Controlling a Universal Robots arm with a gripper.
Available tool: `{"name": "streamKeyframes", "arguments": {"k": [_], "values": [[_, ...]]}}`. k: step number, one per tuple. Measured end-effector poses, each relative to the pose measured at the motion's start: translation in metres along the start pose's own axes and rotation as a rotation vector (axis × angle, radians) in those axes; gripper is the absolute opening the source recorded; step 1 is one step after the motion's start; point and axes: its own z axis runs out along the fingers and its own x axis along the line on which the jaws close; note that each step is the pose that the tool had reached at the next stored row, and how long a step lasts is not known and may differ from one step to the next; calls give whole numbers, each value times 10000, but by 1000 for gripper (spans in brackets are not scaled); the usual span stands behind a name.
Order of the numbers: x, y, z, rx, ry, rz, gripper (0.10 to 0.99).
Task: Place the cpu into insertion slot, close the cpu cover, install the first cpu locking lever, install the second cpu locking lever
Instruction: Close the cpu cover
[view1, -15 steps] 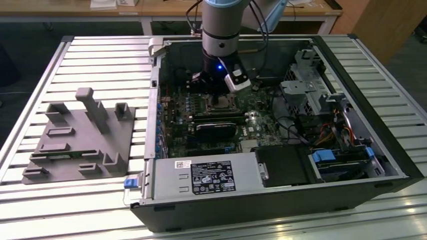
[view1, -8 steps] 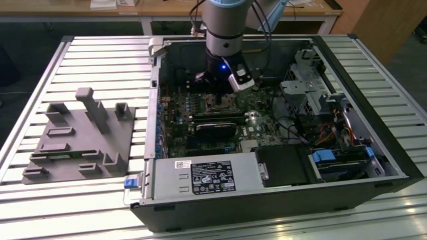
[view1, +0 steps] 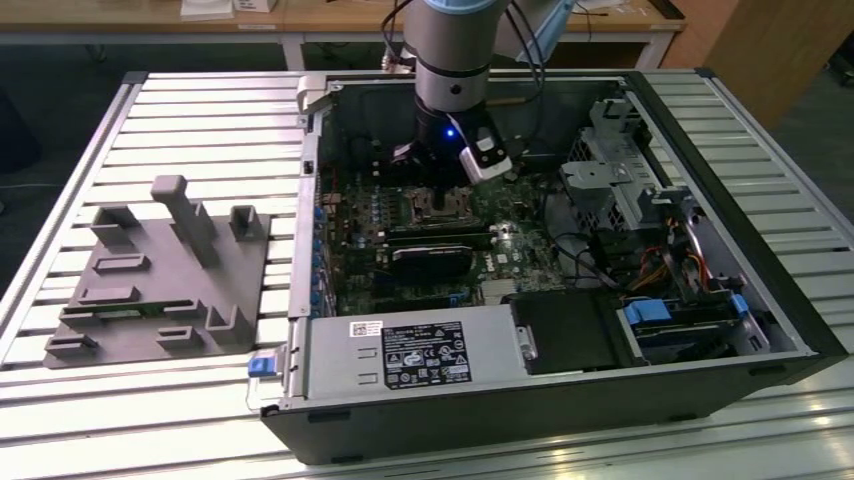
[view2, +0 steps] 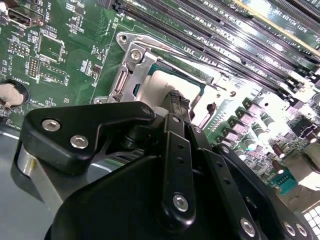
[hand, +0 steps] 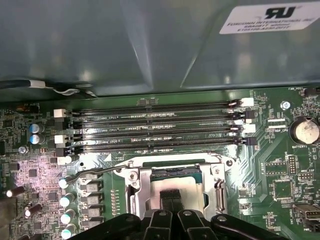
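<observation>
cpu lies flat in the insertion slot in the second wrist view, its dull silver top showing between silvery metal rims. The gripper stands over it with its black fingers pressed together, nothing pinched between them. Their tips are at the chip's top, though whether they touch it cannot be told. Long black memory slots run just beyond the socket on the green motherboard, and a coin battery sits well apart from it. In the first wrist view the cpu lies in the insertion slot. The cpu cover is a silvery frame around it, and whether that frame is fully down cannot be told. The gripper has its two fingertips side by side and closed over the middle of the chip. A thin metal rod reaches out from one corner of the socket. The memory slots lie between the socket and the grey case wall. In the exterior view the gripper reaches down into the open computer case in the upper middle of the frame. A black graphics card lies just below it. The case rests on a ribbed metal table, with a grey fixture at the exterior view's left.
</observation>
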Motion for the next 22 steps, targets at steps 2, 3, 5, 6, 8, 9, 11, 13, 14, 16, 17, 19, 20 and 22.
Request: {"name": "streamKeyframes", "arguments": {"k": [2,3,5,6,8,9,11,13,14,16,17,19,20,22], "values": [[-6,0,0,-1,0,-2,106],[-7,0,0,-1,0,-1,106],[-6,0,-1,1,0,0,106],[-2,0,-1,1,0,0,106],[14,-1,-1,1,-2,0,106],[25,-2,-1,0,-2,0,106],[35,-3,0,1,-2,0,106],[35,-3,4,0,-2,-2,106],[35,-4,7,1,-2,-2,106],[35,-4,13,2,-1,-1,106],[35,-4,15,4,0,-1,106],[35,-5,19,6,1,0,106],[32,-4,21,6,2,0,106],[18,-3,24,3,0,0,106]]}}
